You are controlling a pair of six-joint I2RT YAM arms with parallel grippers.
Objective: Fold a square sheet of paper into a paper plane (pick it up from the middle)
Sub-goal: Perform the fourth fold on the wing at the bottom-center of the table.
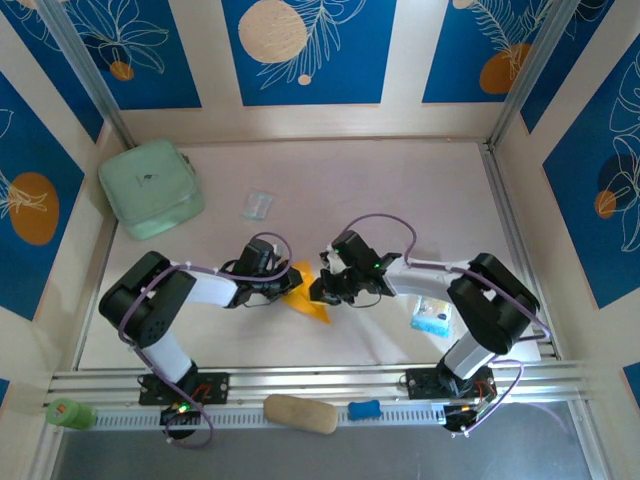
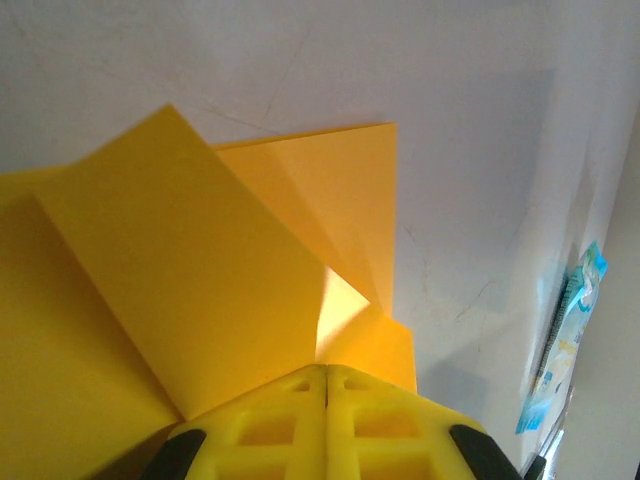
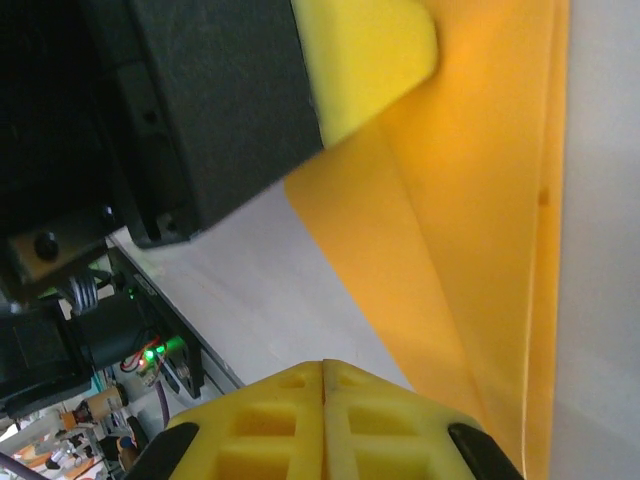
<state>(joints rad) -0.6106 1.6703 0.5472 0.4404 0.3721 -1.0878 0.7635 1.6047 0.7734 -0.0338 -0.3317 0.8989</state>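
Orange-yellow, the square sheet of paper [image 1: 310,303] lies partly folded near the middle of the white table [image 1: 400,200], between your two grippers. Your left gripper [image 2: 325,375] has its fingers pressed together, with the tips at the paper where one flap stands up from the surface. I cannot tell if paper is pinched between them. Your right gripper [image 3: 323,368] also has its fingers together, beside the sheet's edge. A blue-and-white packet [image 1: 432,317] lies apart, near the right arm.

One paper sheet [image 1: 308,300], pouch [image 1: 150,188], packet [image 1: 432,317], wrapper [image 1: 257,205], lump [image 1: 300,413]
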